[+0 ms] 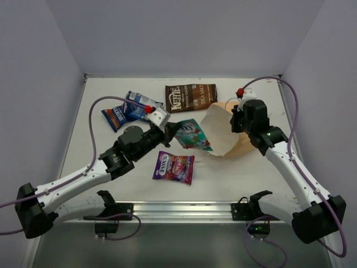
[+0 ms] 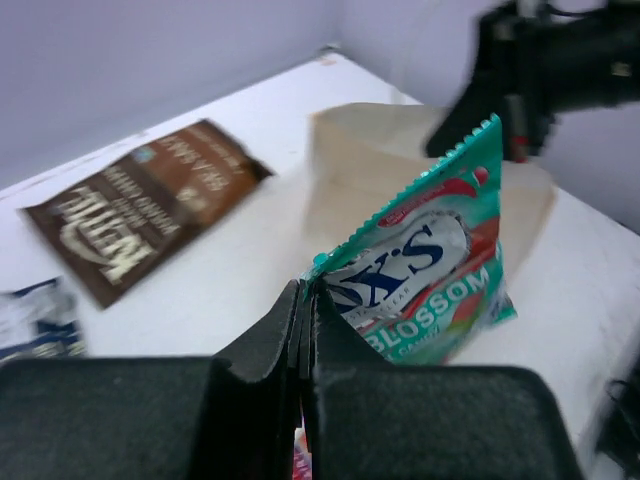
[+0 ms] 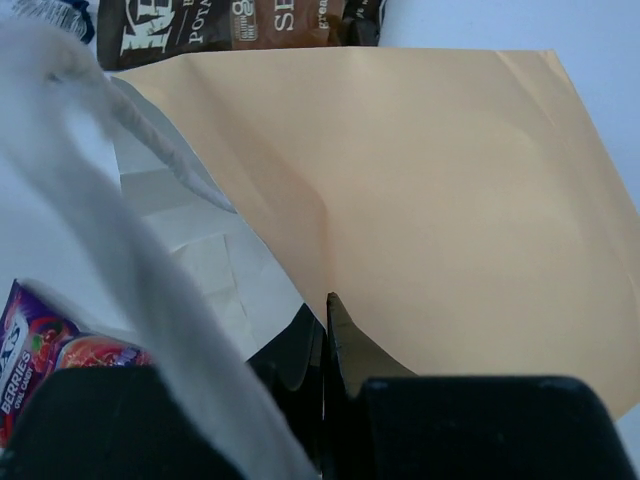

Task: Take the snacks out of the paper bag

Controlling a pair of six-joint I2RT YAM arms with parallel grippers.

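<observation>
From above, the left gripper (image 1: 172,129) is clamping a corner of the teal packet (image 1: 192,134). The packet is stretching away from the fingers toward the mouth of the paper bag (image 1: 226,134), while the right gripper (image 1: 240,118) is pinching the bag's wall. The left wrist view is showing the jaws pressed together on the teal packet (image 2: 430,260), with the bag (image 2: 360,150) just beyond it, so the left arm is looking better placed to draw it clear. The right wrist view is showing fingers shut on the bag's tan edge (image 3: 430,200).
</observation>
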